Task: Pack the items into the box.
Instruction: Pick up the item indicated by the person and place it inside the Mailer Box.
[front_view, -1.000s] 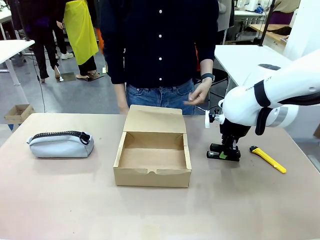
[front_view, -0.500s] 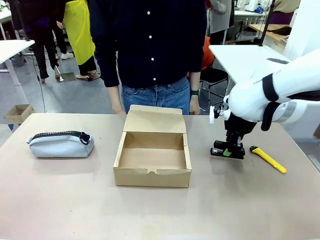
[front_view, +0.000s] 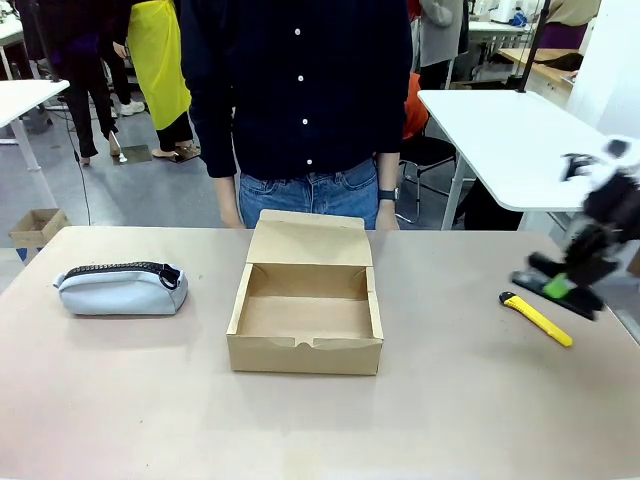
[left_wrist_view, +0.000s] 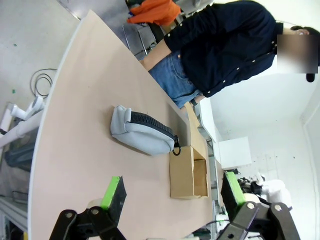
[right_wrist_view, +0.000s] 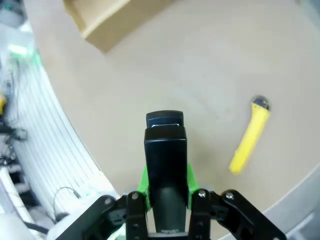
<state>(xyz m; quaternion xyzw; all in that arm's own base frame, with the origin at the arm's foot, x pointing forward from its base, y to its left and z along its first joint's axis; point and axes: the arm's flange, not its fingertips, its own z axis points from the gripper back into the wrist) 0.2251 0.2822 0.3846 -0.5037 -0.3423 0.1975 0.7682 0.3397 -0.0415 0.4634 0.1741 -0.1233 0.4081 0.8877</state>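
Firmly, right gripper (right_wrist_view: 166, 181) clamps the boxy black stapler (right_wrist_view: 165, 150); left gripper (left_wrist_view: 172, 190) gapes wide.

A lab or workshop hall: white worktables (front_view: 500, 130), grey floor (front_view: 150, 200), people (front_view: 75, 60) standing.

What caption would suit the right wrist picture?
Right gripper shut on the black stapler-like tool, held above the table near the yellow utility knife.

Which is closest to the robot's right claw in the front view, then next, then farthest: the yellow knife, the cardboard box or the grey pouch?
1. The utility knife, just beside the right gripper, at the table's right.
2. The box, mid-table.
3. The pouch, far left.
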